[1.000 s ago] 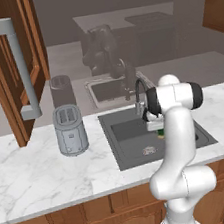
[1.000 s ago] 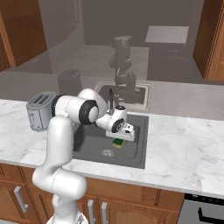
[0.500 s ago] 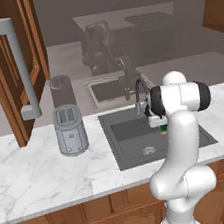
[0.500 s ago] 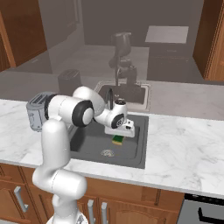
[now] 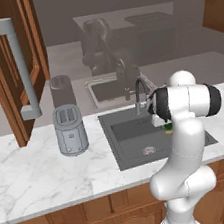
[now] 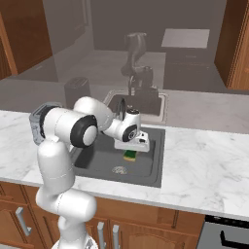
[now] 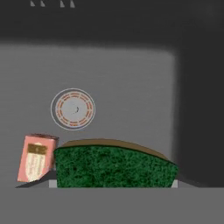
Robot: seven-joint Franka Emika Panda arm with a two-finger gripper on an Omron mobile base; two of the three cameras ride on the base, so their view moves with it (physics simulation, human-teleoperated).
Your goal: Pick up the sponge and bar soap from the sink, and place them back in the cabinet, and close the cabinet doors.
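The sponge (image 7: 113, 168), dark green on top with a yellow layer, lies across the bottom of the hand view between my fingers and hides their tips. My gripper (image 6: 130, 150) reaches down into the dark grey sink (image 6: 97, 155) and is shut on the sponge (image 6: 130, 155). From the left base view the gripper (image 5: 163, 122) is mostly behind my forearm, with a bit of green sponge (image 5: 167, 126) under it. The bar soap (image 7: 36, 157), pink with a cream label, lies on the basin floor just left of the sponge. A tall cabinet door (image 5: 7, 73) with a grey bar handle stands open at the left.
The curved faucet (image 5: 139, 92) rises at the sink's back edge, close to my wrist. A round drain (image 7: 72, 109) sits in the basin floor beyond the soap. A grey toaster (image 5: 69, 130) stands on the marble counter (image 5: 42, 179) left of the sink, below the open door.
The fingers have drawn in on the sponge. My elbow has swung a little; the sponge has moved a little with the gripper.
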